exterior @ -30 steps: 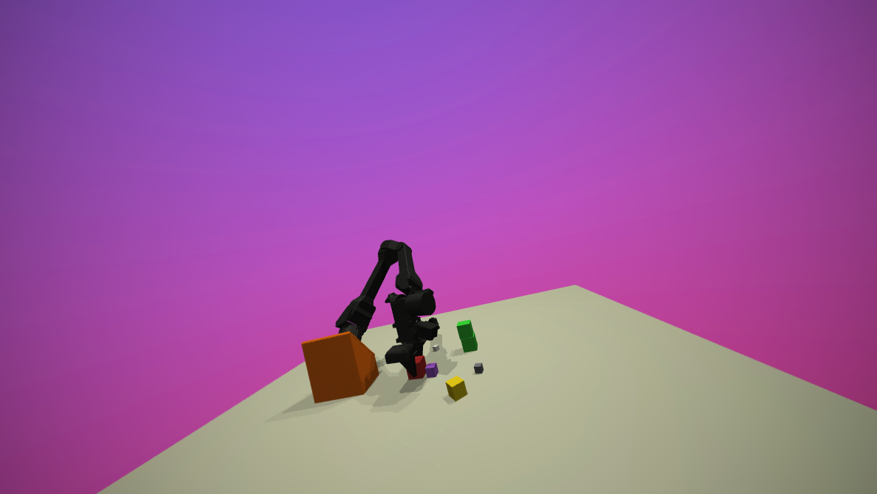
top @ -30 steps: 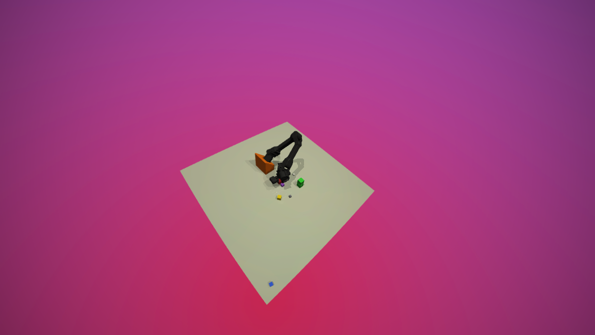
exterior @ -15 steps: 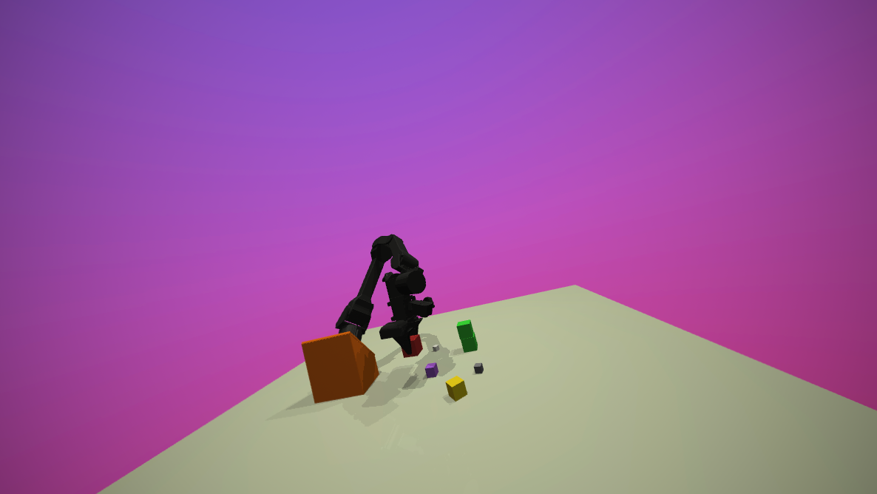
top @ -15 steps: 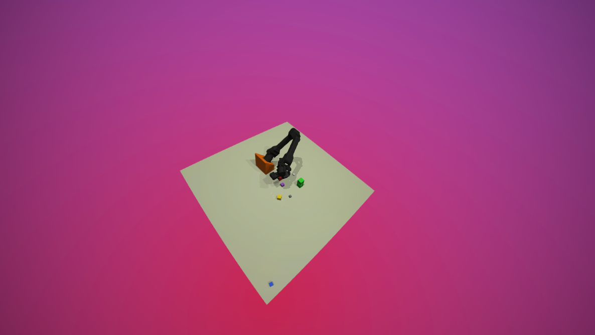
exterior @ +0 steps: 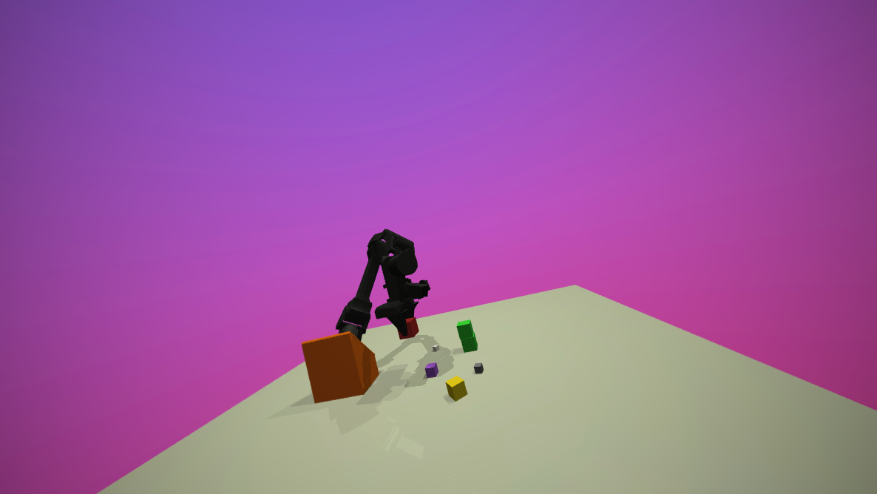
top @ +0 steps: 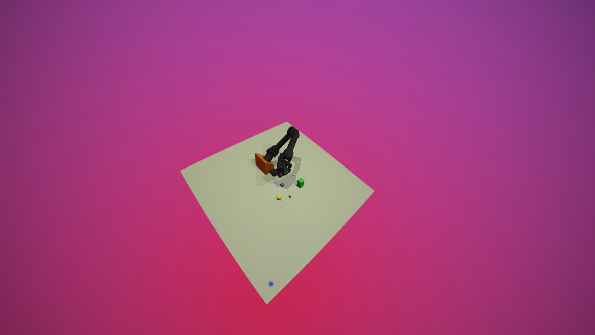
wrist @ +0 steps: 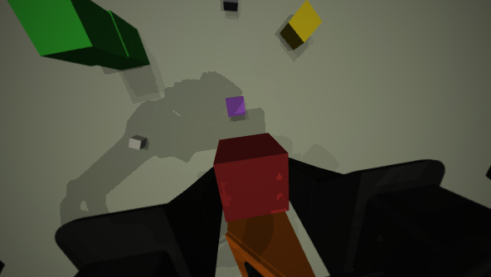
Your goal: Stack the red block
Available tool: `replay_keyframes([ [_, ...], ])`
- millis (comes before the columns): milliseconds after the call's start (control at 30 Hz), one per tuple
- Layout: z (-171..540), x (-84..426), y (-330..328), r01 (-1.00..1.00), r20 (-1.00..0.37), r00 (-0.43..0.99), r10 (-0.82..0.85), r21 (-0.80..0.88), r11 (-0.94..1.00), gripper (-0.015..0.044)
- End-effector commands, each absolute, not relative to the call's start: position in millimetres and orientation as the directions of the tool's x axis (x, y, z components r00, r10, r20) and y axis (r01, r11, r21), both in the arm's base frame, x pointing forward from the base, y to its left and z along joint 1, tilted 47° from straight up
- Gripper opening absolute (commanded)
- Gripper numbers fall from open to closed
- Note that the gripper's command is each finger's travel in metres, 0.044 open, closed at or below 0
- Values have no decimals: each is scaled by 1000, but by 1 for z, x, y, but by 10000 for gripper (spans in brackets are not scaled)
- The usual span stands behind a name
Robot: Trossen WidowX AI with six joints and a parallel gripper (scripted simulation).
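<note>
Red block gripped and raised, green tower awaits

The pale worktop carries the whole scene. On it stand the black arm and, by its foot, an orange wedge-like body. The green tower, two blocks high, is upright, its upper block looking slightly offset. The red block is off the worktop, clamped between the fingers, apart from the tower. Smaller still, the purple cube lies near.

The step in hand appears to be lifting before the carry. The next move probably calls for more height, then a sideways travel to centre the block above the tower before a gentle lowering; coming in low could topple it.
</note>
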State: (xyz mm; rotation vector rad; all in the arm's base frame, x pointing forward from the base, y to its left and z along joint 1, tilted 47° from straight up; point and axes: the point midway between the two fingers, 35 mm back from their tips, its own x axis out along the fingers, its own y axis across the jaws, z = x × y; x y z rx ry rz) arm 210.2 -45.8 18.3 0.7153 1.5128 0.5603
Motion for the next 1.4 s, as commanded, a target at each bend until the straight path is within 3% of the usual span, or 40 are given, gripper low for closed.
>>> replay_keyframes([
  [0,20,210,-48,99,-688,0,726,722,685,0],
  [1033,95,336,17,95,-693,8,721,718,690,0],
  [1367,106,347,38,94,-684,4,730,727,681,0],
])
